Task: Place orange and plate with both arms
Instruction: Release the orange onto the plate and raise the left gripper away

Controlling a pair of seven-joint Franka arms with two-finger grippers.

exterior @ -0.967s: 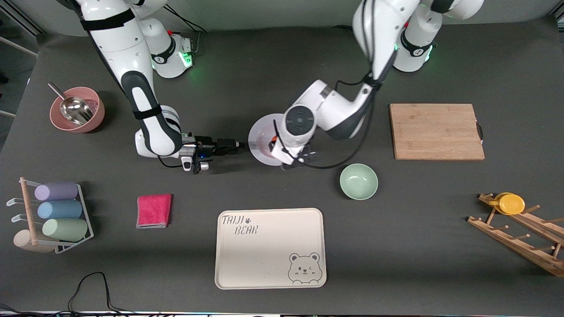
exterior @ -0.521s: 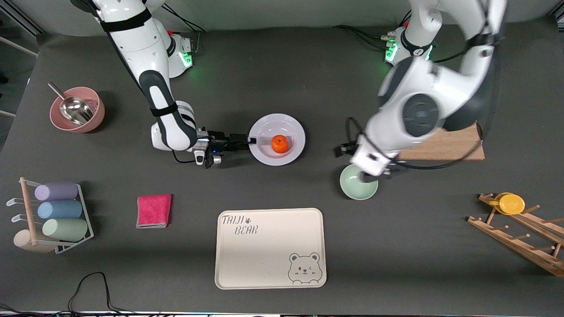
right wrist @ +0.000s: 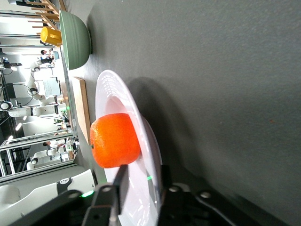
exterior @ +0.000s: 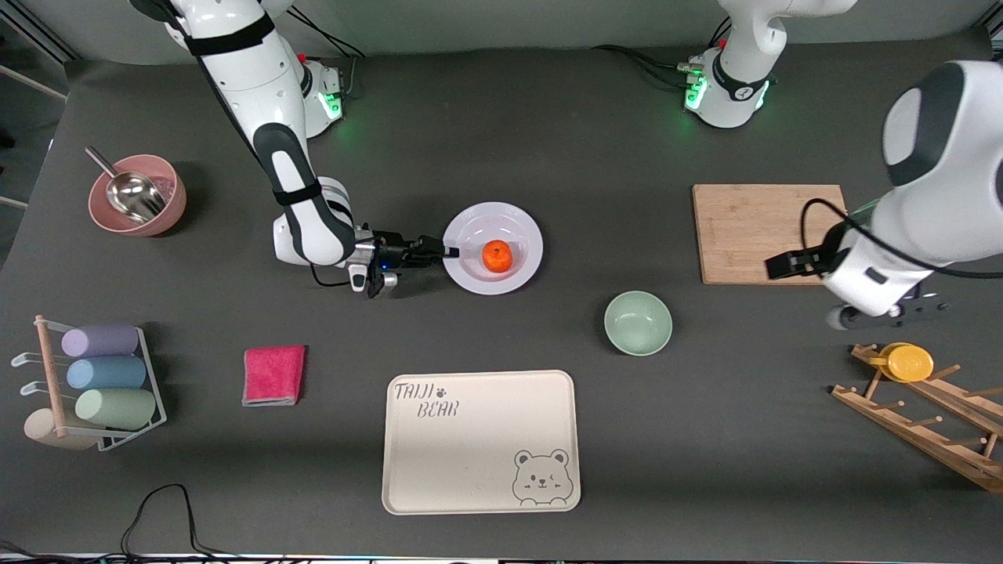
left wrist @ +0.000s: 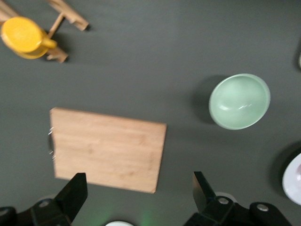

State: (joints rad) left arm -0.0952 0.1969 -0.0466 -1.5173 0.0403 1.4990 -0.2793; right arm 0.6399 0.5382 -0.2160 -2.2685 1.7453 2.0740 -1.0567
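Note:
The orange (exterior: 497, 255) sits in the middle of the white plate (exterior: 517, 223) at the table's centre. My right gripper (exterior: 448, 251) lies low at the plate's rim on the right arm's side. In the right wrist view the rim (right wrist: 110, 89) runs between the two fingers, one above and one under it, and the orange (right wrist: 115, 140) rests just past the upper fingertip. The right gripper (right wrist: 141, 179) is closing on the plate. My left gripper (exterior: 889, 312) hangs open and holding nothing, in the air by the cutting board's corner. Its fingers stand wide apart in the left wrist view (left wrist: 138, 193).
A pale-green bowl (exterior: 638, 322) stands nearer the camera than the plate. The wooden cutting board (exterior: 772, 233) and a wooden rack with a yellow cup (exterior: 909, 362) lie toward the left arm's end. The cream bear tray (exterior: 480, 441), pink cloth (exterior: 273, 374), pink bowl with scoop (exterior: 137, 194) and cup rack (exterior: 98, 376) are also here.
The left arm swung off the plate to its own end of the table, leaving the orange on the plate. The right gripper slid up to the plate's rim and is closing on it.

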